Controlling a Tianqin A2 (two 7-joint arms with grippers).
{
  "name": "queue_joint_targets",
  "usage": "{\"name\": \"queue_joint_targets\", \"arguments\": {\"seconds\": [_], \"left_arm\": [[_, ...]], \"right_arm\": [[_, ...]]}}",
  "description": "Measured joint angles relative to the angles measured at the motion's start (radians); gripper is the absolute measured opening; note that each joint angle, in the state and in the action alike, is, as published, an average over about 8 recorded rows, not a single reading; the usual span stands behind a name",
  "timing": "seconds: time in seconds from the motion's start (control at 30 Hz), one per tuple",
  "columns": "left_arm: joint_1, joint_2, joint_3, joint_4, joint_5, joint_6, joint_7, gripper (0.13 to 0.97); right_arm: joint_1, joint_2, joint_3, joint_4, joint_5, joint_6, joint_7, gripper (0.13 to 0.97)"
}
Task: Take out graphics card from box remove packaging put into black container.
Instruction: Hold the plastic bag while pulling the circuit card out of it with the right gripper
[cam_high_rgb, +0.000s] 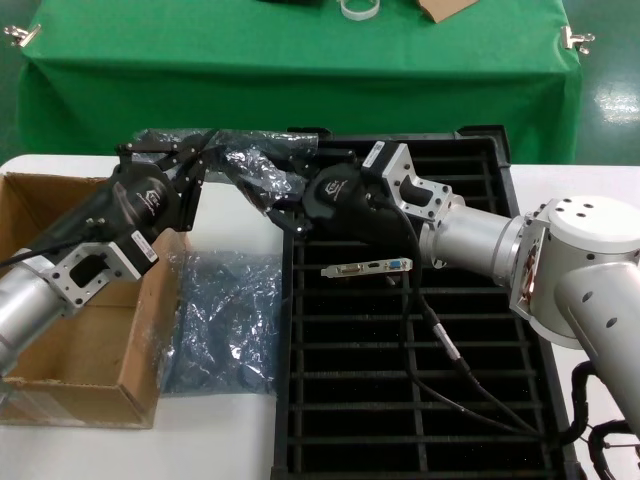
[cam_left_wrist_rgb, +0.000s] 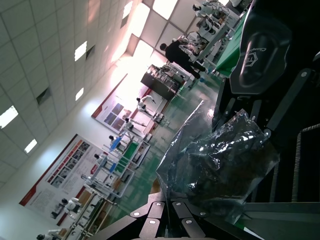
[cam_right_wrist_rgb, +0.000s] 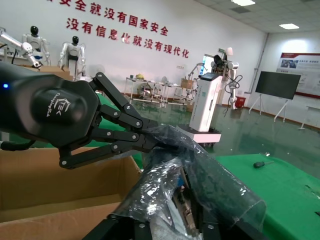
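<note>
As the right end effector opens, the left one pinches the packaging (cam_high_rgb: 255, 165), stretched left-right mostly above the gap between the box and the black container (cam_high_rgb: 500, 400)

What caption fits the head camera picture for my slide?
As the right claw opens, the left claw pinches a crinkly bag between box and black tray.

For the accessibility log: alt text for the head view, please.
As the right pincer opens, the left one holds a crinkly translucent plastic bag mostly above the white table beside a slotted black plastic tray. A brown cardboard box sits beside the tray.
</note>
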Motion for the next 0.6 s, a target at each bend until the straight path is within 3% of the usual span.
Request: {"name": "queue_joint_targets", "arguments": {"seconds": [0.1,0.37,0.6], "left_arm": [[0.001,-0.002,0.0,0.002,-0.001,0.005,0.0,0.138],[0.001,-0.007,0.0,0.013,-0.003,0.017,0.008,0.138],[-0.004,-0.009,-0.005,0.023,-0.004,0.014,0.016,0.138]], "right_arm": [[0.005,0.0,-0.012,-0.009,0.017,0.003,-0.007,0.264],[0.022,0.0,-0.055,-0.042,0.084,0.011,-0.04,0.358],[0.041,0.0,-0.108,-0.078,0.154,0.014,-0.067,0.319]]}}
